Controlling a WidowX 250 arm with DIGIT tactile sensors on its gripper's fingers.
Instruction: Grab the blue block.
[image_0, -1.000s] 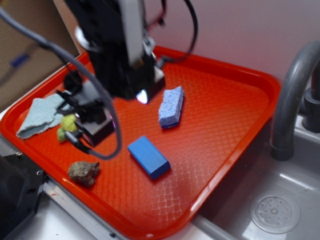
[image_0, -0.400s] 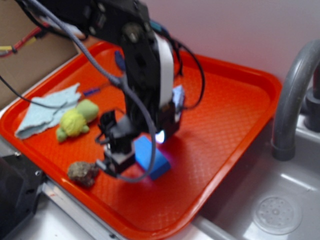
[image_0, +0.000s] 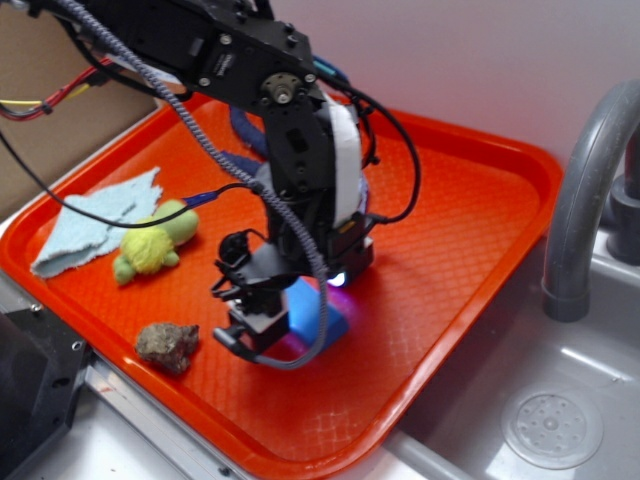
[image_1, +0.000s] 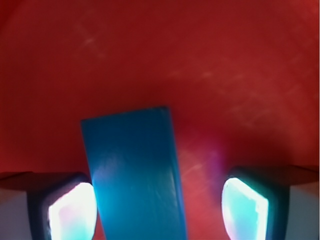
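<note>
A red tray (image_0: 480, 190) is shown with the gripper (image_1: 157, 207) lowered over the blue block (image_1: 132, 172), which lies flat a little in front of the tray's middle. The fingers (image_1: 70, 210) are spread open on either side of the block; it sits against the left pad, with a gap left at the right one. The grasp is judged about to be made: the fingers must be closed, ideally after centring.
</note>
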